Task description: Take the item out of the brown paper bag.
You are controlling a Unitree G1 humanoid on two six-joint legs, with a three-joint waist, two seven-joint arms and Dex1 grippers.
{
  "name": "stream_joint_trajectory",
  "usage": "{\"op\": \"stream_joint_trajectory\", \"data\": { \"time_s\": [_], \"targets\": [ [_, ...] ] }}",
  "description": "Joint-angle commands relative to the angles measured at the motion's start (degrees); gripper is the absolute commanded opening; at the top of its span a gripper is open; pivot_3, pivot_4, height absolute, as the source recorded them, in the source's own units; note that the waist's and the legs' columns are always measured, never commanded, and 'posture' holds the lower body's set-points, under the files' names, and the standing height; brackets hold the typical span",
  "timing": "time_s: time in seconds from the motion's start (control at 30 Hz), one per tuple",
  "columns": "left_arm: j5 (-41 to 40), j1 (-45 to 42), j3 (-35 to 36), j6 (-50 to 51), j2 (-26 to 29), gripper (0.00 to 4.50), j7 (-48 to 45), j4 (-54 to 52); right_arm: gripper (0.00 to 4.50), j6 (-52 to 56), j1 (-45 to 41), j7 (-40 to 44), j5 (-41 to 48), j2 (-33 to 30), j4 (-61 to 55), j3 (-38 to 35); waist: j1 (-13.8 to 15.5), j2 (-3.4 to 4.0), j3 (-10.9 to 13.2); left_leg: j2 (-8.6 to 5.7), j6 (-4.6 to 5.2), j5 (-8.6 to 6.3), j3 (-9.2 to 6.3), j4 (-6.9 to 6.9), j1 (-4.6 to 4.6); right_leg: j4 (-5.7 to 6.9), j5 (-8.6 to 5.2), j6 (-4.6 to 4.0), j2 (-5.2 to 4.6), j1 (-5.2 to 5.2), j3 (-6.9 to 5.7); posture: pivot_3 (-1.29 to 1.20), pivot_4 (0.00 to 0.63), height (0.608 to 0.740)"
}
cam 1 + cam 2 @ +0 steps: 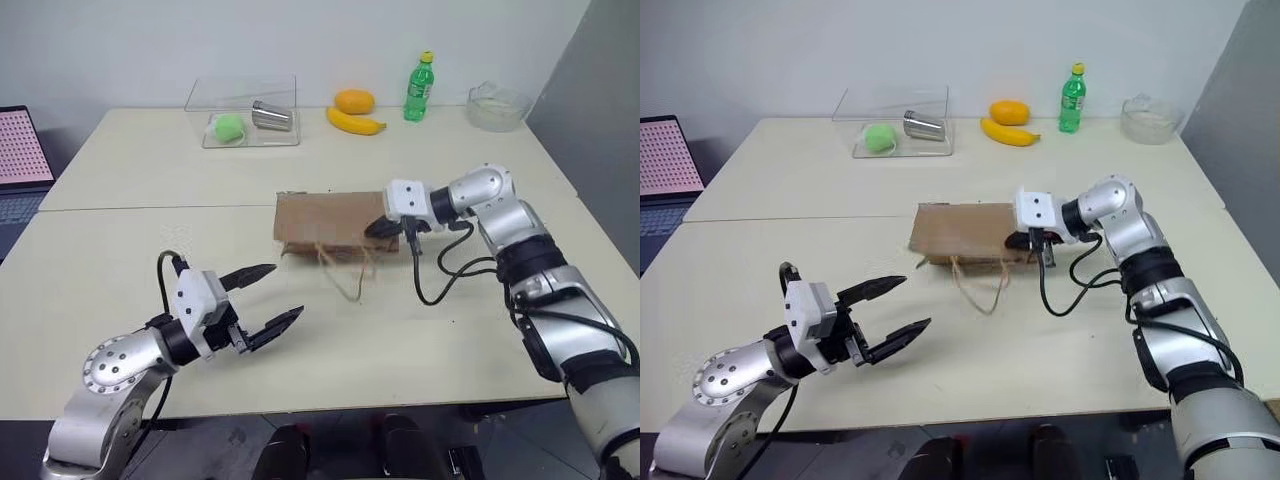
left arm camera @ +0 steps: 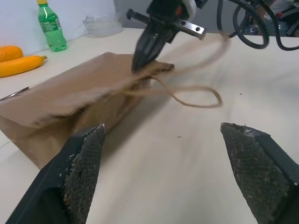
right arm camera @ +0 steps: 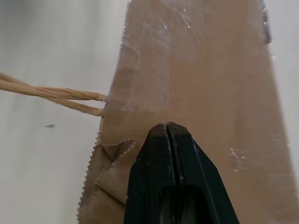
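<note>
The brown paper bag (image 1: 330, 225) lies at the table's middle, its mouth and tan loop handles (image 1: 350, 275) toward me. My right gripper (image 1: 385, 228) is shut, and its tip rests on the bag's near right corner at the mouth edge. In the right wrist view its closed fingers (image 3: 167, 126) sit over the crinkled paper (image 3: 201, 70). I cannot tell whether any paper is pinched between them. My left gripper (image 1: 286, 290) is open near the front left, apart from the bag and pointing toward it. The item is hidden.
At the back stand a clear plastic box (image 1: 245, 110) holding a green ball (image 1: 229, 126) and a metal cup (image 1: 271, 116), an orange (image 1: 354, 101), a banana (image 1: 355, 122), a green soda bottle (image 1: 420, 88) and a glass bowl (image 1: 497, 105). A laptop (image 1: 20, 150) is at far left.
</note>
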Motion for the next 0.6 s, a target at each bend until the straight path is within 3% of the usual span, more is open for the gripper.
{"op": "stream_joint_trajectory", "data": {
  "time_s": [0.03, 0.2, 0.27, 0.37, 0.6],
  "targets": [
    [-2.1, 1.2, 2.1, 0.2, 1.9, 4.15, -1.4, -3.9, 0.04, 5.2, 2.8, 2.1, 2.5, -1.2, -11.4, 0.2, 0.0, 0.03, 0.0, 0.01, 0.00, 0.00, 0.01, 0.00, 0.02, -0.01, 0.00, 0.00, 0.00, 0.01, 0.01, 0.00, 0.150, 0.740],
    [-2.0, 0.7, 2.4, -0.9, 4.5, 4.15, -4.2, -3.1, 0.04, 17.1, 8.0, 1.3, 8.3, -3.6, -27.7, -3.3, 0.2, 0.10, 0.1, 0.00, 0.00, 0.00, -0.01, -0.01, -0.01, -0.02, -0.01, 0.00, -0.01, 0.01, -0.01, 0.00, 0.150, 0.740],
    [0.5, -1.4, 0.4, -1.8, 6.0, 4.50, -5.5, -0.6, 0.00, 23.9, 11.4, -0.9, 11.2, -5.0, -35.3, -5.7, 0.3, 0.10, 0.1, 0.00, 0.00, 0.00, -0.05, -0.01, -0.02, -0.06, -0.01, 0.00, 0.00, 0.02, -0.05, 0.00, 0.150, 0.740],
    [4.0, -4.6, -2.8, -5.9, 7.3, 4.50, -9.3, 3.6, 0.61, 30.0, 17.7, -6.0, 12.9, -6.5, -44.8, -8.4, 1.0, 0.09, 0.1, -0.01, 0.00, 0.00, -0.09, -0.01, -0.01, -0.14, -0.01, 0.00, 0.00, 0.10, -0.12, 0.00, 0.150, 0.740],
    [15.9, -17.5, -12.8, -25.6, 4.8, 4.50, -15.2, 19.9, 2.92, 48.2, 37.9, -19.1, 24.3, -5.0, -69.4, -17.2, 1.7, 0.11, 0.1, -0.02, 0.00, -0.01, -0.04, -0.04, -0.09, -0.25, -0.01, 0.01, -0.01, 0.08, -0.12, 0.00, 0.150, 0.740]
  ]
}}
